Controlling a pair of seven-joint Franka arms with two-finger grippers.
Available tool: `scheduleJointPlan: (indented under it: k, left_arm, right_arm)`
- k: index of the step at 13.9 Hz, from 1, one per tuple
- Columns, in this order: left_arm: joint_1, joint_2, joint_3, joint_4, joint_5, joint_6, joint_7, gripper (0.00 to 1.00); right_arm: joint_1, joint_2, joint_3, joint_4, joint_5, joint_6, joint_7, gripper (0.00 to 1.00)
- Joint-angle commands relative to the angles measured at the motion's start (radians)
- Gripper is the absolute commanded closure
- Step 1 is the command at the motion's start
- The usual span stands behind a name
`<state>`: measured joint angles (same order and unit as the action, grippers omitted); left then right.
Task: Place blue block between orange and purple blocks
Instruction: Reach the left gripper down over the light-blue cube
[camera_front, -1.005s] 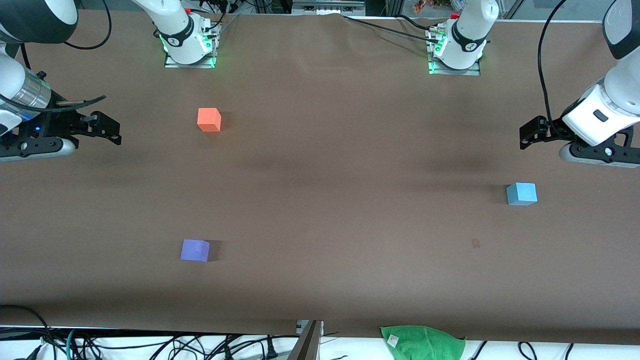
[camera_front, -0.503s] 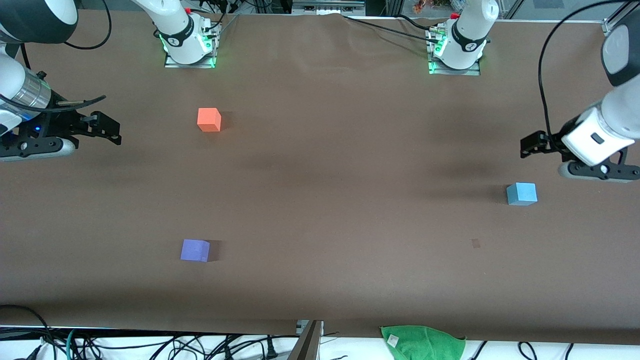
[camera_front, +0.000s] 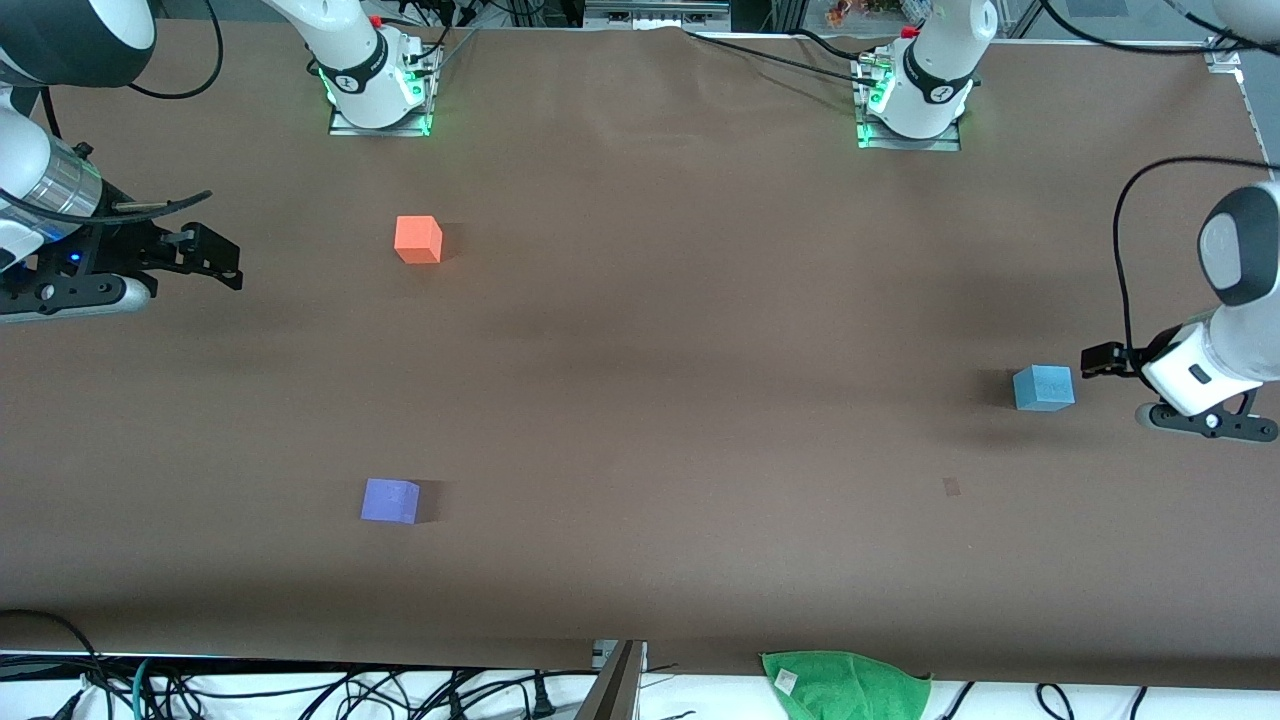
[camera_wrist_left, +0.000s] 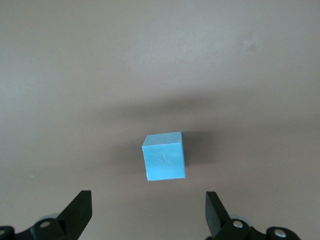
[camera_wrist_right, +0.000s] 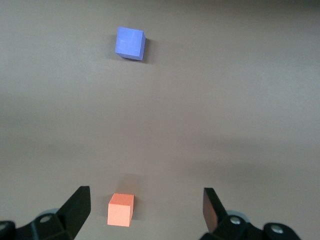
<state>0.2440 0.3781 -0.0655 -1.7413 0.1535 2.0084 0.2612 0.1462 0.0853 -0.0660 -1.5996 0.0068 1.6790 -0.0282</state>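
Note:
The sky-blue block (camera_front: 1043, 388) sits on the brown table toward the left arm's end. My left gripper (camera_front: 1103, 360) is still well above the table, short of the block, open, with nothing between its fingers. In the left wrist view the blue block (camera_wrist_left: 164, 156) lies just ahead of the left gripper (camera_wrist_left: 147, 212). The orange block (camera_front: 418, 240) and the purple block (camera_front: 390, 500) stand toward the right arm's end, the purple one nearer the camera. My right gripper (camera_front: 222, 262) waits open at that end. Its wrist view shows the orange block (camera_wrist_right: 121, 209), the purple block (camera_wrist_right: 130, 43) and the right gripper (camera_wrist_right: 145, 207).
A green cloth (camera_front: 845, 685) lies at the table's near edge, with cables along that edge. The two arm bases (camera_front: 378, 85) (camera_front: 915, 95) stand along the top. A small dark mark (camera_front: 951, 486) is on the table near the blue block.
The left arm has swung down and toward the camera, bringing its open gripper nearer the blue block. The right arm and all three blocks have not moved.

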Motion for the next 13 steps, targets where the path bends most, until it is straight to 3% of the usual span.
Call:
scheduleJointPlan:
  k: [1,3,11,12,13]
  left_arm:
    - [0.02,-0.022,-0.01,-0.18,-0.017,0.222,0.024,0.0]
    - [0.04,0.017,-0.011,-0.225,-0.02,0.338,0.017,0.0]
    - [0.055,0.146,-0.014,-0.225,-0.057,0.42,0.013,0.0]
    - [0.055,0.15,-0.014,-0.227,-0.057,0.42,0.012,0.03]
    - [0.057,0.159,-0.014,-0.227,-0.057,0.418,0.013,0.21]
  right_arm:
    - [-0.011,-0.015,0.008,-0.013,0.001,0.001,-0.016,0.01]
    - [-0.011,-0.015,0.009,-0.013,0.001,0.001,-0.016,0.01]
    - [-0.011,-0.015,0.009,-0.013,0.001,0.001,-0.016,0.01]
    - [-0.011,-0.015,0.009,-0.013,0.001,0.001,-0.016,0.01]
    - [-0.011,-0.015,0.009,-0.013,0.001,0.001,-0.016,0.01]
